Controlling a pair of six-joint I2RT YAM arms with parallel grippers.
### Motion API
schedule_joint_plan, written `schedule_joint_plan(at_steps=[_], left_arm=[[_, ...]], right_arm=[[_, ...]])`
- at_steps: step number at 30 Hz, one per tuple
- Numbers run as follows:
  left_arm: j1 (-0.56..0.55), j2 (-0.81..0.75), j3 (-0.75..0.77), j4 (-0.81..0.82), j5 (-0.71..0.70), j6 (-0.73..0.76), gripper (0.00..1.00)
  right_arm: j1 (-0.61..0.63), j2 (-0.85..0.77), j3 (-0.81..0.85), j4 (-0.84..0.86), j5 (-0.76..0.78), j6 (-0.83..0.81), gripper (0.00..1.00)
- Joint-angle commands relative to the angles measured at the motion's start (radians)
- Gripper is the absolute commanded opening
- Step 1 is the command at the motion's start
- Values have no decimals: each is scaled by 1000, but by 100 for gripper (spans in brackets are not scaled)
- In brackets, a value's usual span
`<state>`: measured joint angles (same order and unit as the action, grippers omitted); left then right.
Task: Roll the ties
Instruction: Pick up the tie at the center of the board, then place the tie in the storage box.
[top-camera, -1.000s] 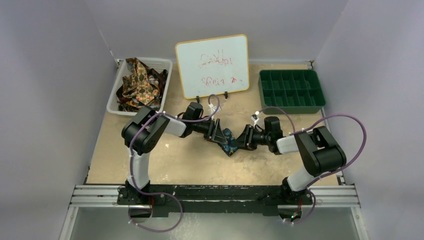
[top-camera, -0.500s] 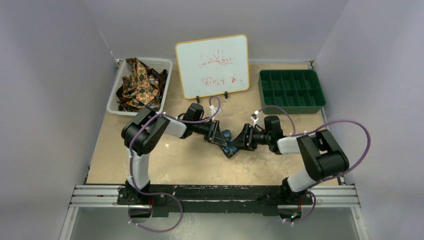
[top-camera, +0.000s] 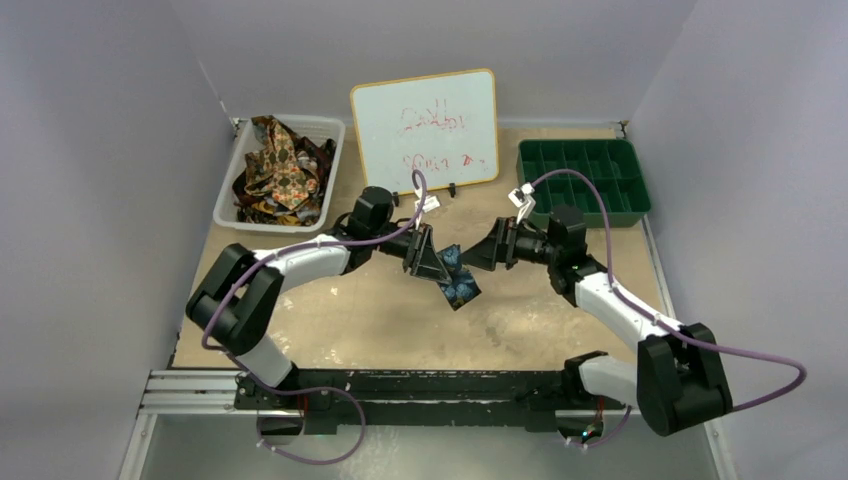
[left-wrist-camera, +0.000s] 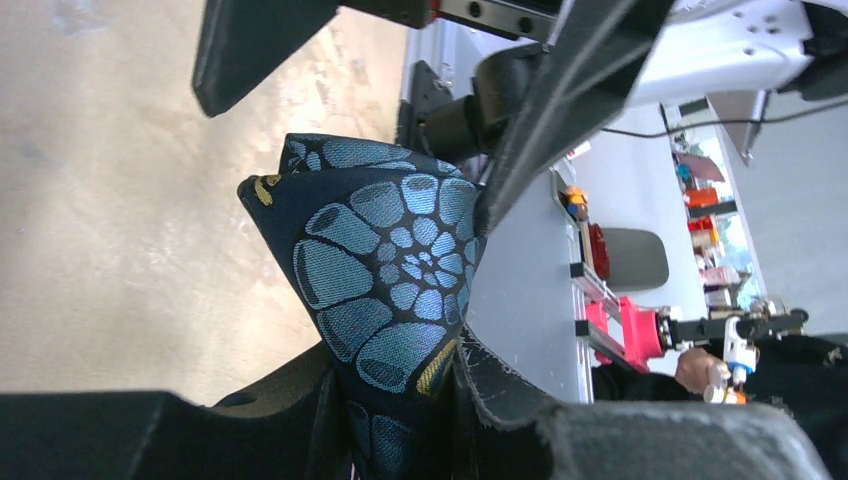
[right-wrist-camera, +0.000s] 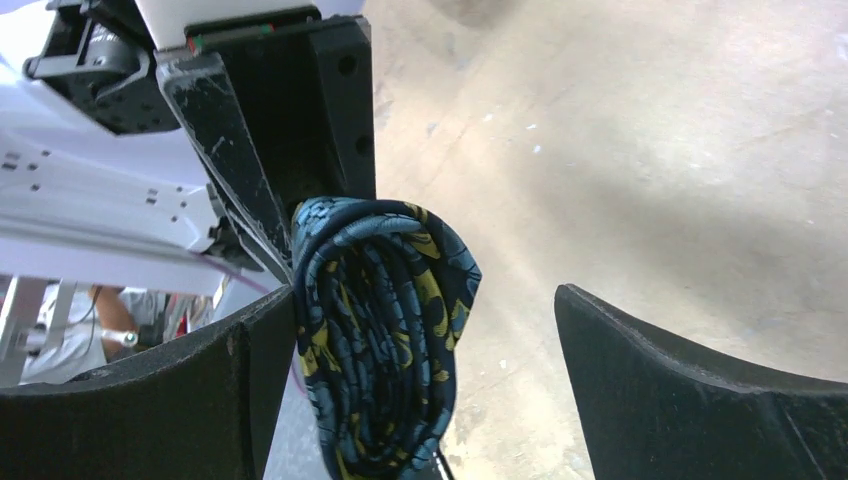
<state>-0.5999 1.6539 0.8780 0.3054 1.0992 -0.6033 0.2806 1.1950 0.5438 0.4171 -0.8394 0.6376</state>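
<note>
**Rolled navy tie (top-camera: 459, 287) pinched in the left fingers (top-camera: 436, 267)**

The left fingers are clamped on the navy tie, patterned in blue and gold and wound into a tight roll, held over the middle of the bench (top-camera: 350, 320). The right fingers (top-camera: 477, 257) stand spread wide, gripping nothing. One of them is just beside the roll, but I cannot tell whether it touches. More ties (top-camera: 280, 165) lie heaped in a white basket (top-camera: 226, 195) at the far left. A whiteboard (top-camera: 425, 130) stands far middle, a green tray (top-camera: 585, 216) far right.

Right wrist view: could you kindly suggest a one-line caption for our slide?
Left tool clamps the rolled navy tie, framed by the right tool's open fingers.
</note>
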Motion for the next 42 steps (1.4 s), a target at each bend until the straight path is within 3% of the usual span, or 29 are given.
schedule_joint_plan(at_steps=[1, 5, 7, 24, 29, 42], left_arm=[[13, -85, -9, -32, 106, 50, 0], [14, -112, 20, -62, 130, 55, 0], [14, -123, 38, -99, 126, 72, 0], [14, -148, 85, -47, 213, 29, 0], [14, -158, 93, -43, 220, 27, 0], [14, -179, 105, -23, 244, 21, 0]], right_arm=[[3, -60, 38, 39, -160, -18, 99], [13, -102, 72, -8, -221, -57, 99], [16, -113, 61, 56, -266, -11, 99], [158, -65, 131, -22, -226, -87, 98], [223, -74, 143, -48, -203, -103, 91], [260, -40, 127, -26, -243, -90, 47]])
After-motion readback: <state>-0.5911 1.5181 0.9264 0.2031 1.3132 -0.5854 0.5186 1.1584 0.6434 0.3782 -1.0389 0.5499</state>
